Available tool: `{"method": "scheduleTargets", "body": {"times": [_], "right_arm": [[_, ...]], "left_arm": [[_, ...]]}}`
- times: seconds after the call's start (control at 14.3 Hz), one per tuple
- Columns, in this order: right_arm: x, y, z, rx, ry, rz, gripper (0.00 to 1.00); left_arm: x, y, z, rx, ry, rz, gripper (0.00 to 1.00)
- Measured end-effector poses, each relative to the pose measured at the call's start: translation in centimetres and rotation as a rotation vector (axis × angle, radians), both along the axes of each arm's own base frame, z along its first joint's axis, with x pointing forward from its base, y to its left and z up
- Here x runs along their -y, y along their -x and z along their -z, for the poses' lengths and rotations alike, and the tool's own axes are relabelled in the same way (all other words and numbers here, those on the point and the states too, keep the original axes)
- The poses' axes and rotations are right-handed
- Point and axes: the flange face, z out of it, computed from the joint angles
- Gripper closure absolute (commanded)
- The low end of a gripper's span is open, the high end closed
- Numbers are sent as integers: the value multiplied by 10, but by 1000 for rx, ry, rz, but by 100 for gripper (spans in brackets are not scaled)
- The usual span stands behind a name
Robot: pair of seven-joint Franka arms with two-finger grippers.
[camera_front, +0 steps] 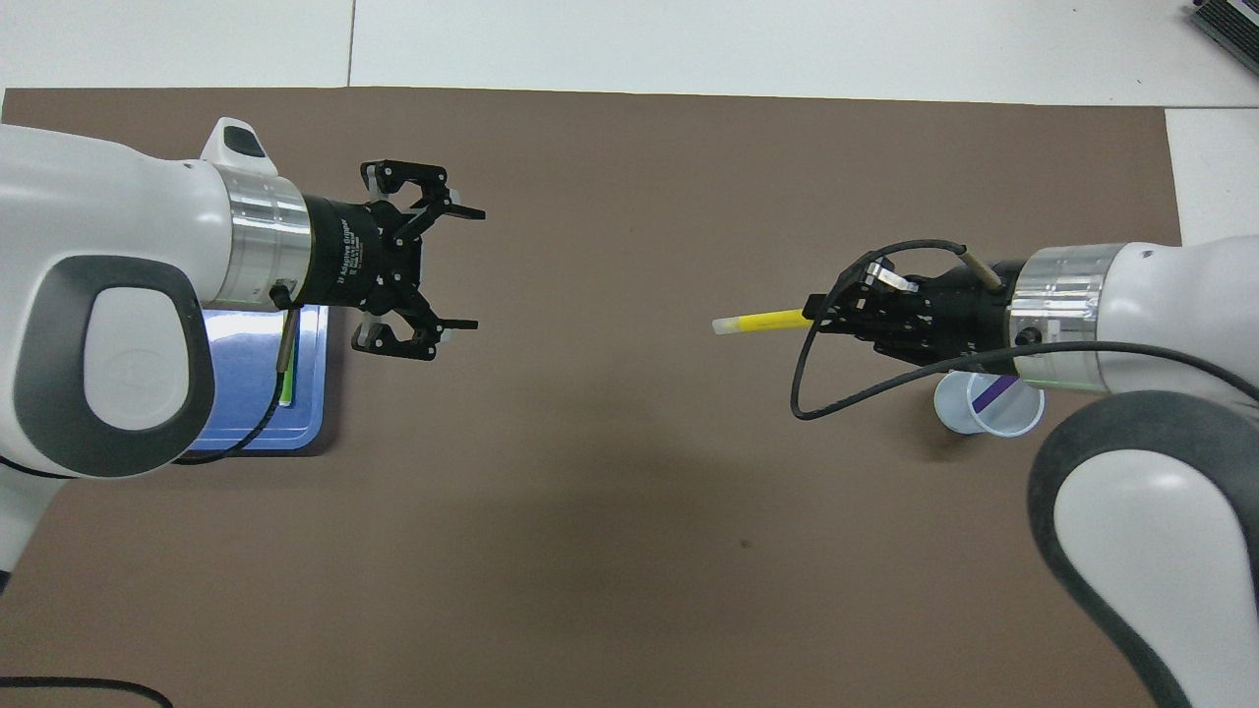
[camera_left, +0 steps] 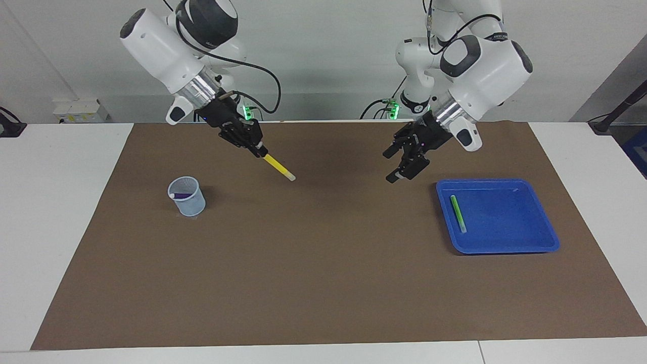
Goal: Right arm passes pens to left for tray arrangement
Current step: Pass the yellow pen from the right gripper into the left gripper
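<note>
My right gripper (camera_left: 259, 147) (camera_front: 818, 317) is shut on the yellow pen (camera_left: 279, 167) (camera_front: 762, 321) and holds it in the air over the brown mat, its pale end pointing toward the left arm's end. My left gripper (camera_left: 396, 164) (camera_front: 457, 265) is open and empty, raised over the mat beside the blue tray (camera_left: 525, 242) (camera_front: 307, 418). The green pen (camera_left: 458, 213) (camera_front: 287, 385) lies in the tray. The purple pen (camera_left: 181, 195) (camera_front: 993, 392) stands in a pale-blue cup (camera_left: 188, 199) (camera_front: 987, 407).
The brown mat (camera_left: 323, 283) (camera_front: 610, 551) covers most of the white table. The cup stands toward the right arm's end, the tray toward the left arm's end. A black cable (camera_front: 836, 393) loops from the right wrist.
</note>
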Motion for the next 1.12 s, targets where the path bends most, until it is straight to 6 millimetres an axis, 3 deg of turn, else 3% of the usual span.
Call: {"method": "scheduleTargets", "body": {"times": [0.21,0.49,0.7,0.98,1.12], "right_arm": [[-28,7,10,5,-76,91,100],[-50,13,18,10,-151,210,100],[-57,16,22,-7,-165,221,100],[-73,23,26,-17,-164,191,100],[-74,23,26,-17,-164,191,100]], "left_arm": [[32,15,3,-30,20,-56,1],[65,34,2,-17,39,-99,1],[79,41,4,17,50,-119,1],[113,68,22,58,66,-162,2],[117,74,22,60,76,-186,4]]}}
